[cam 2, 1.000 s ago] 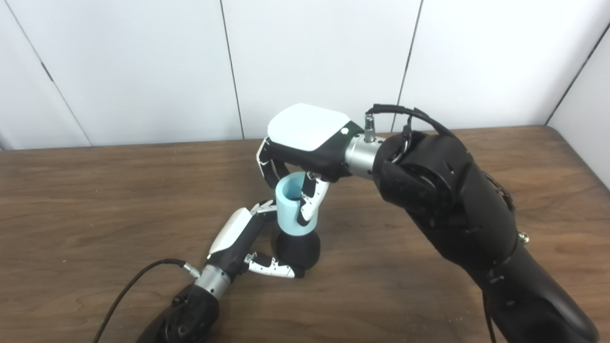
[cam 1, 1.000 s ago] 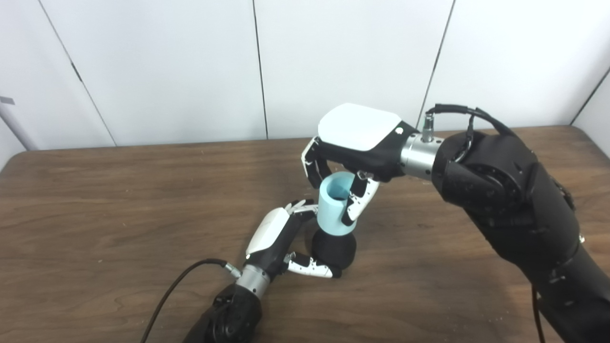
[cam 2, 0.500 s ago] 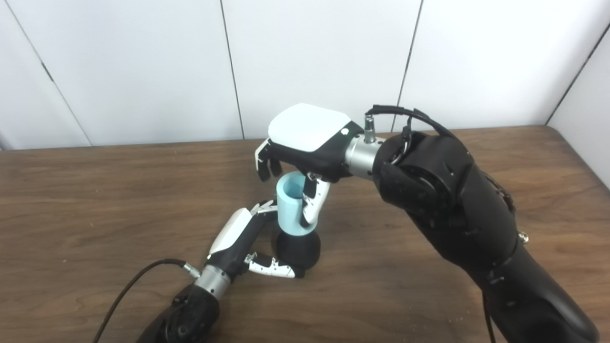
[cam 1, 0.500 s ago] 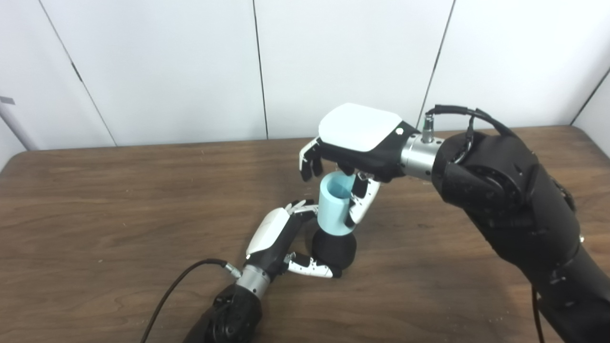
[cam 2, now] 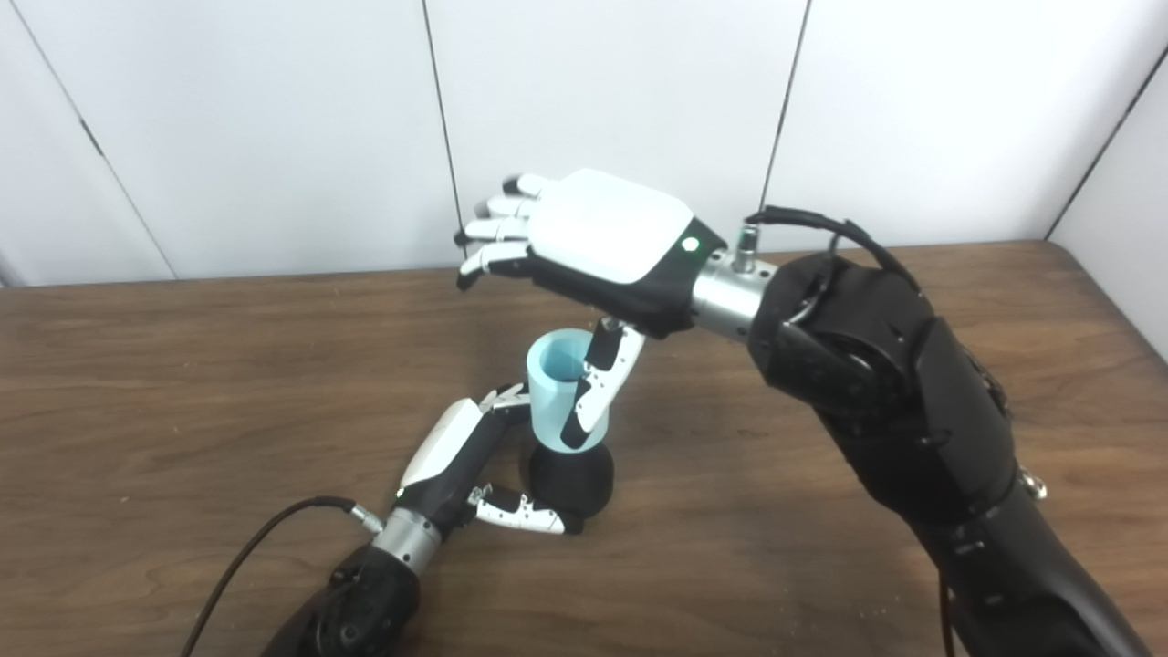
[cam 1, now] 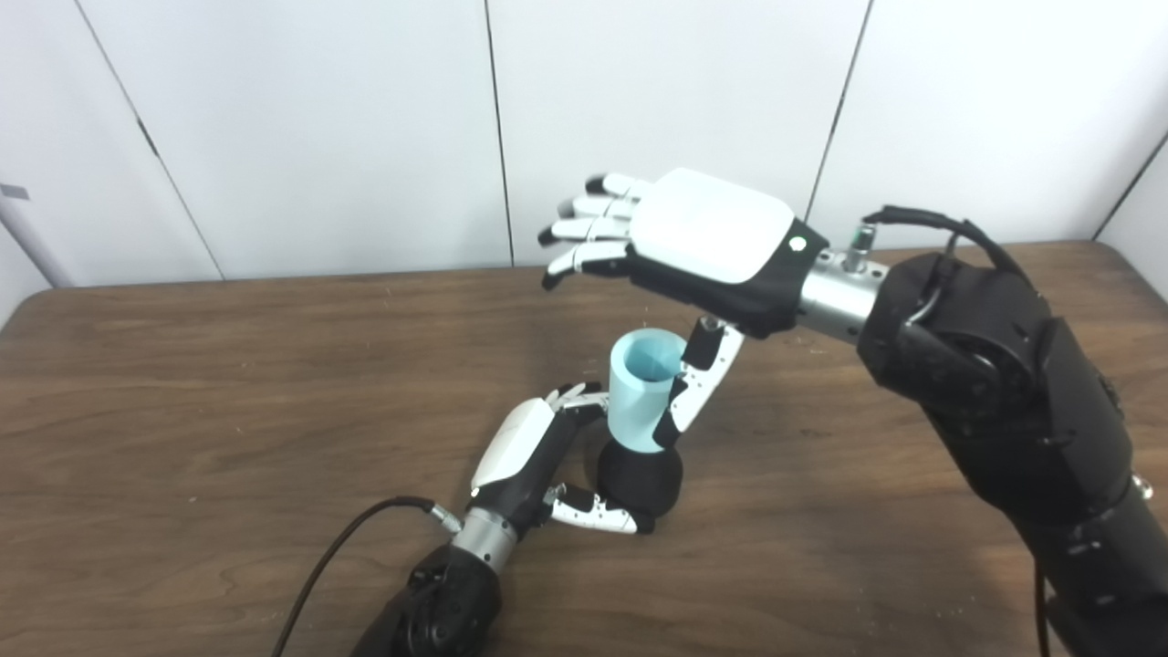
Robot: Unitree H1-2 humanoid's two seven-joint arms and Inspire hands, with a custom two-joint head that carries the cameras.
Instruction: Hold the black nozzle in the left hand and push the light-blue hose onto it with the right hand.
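The black nozzle (cam 1: 639, 482) stands on the wooden table (cam 1: 182, 392) near the middle. The light-blue hose (cam 1: 641, 391), a short upright tube, sits on top of it, leaning slightly. My left hand (cam 1: 529, 461) is shut on the nozzle, thumb across its front base, fingers behind. My right hand (cam 1: 693, 239) is open above the hose, fingers spread and pointing left. Only its thumb (cam 1: 698, 383) hangs down beside the hose's right side, very close to it. In the right eye view the hose (cam 2: 558, 391) and right hand (cam 2: 602, 235) show the same.
White wall panels (cam 1: 365, 128) stand behind the table's far edge. A black cable (cam 1: 328, 557) runs from my left wrist to the front edge. My right forearm (cam 1: 995, 383) crosses the right side of the table.
My right hand has let go of the hose: its fingers uncurled, spread and lifted above it. The hose stays on the nozzle. My left hand has not moved.
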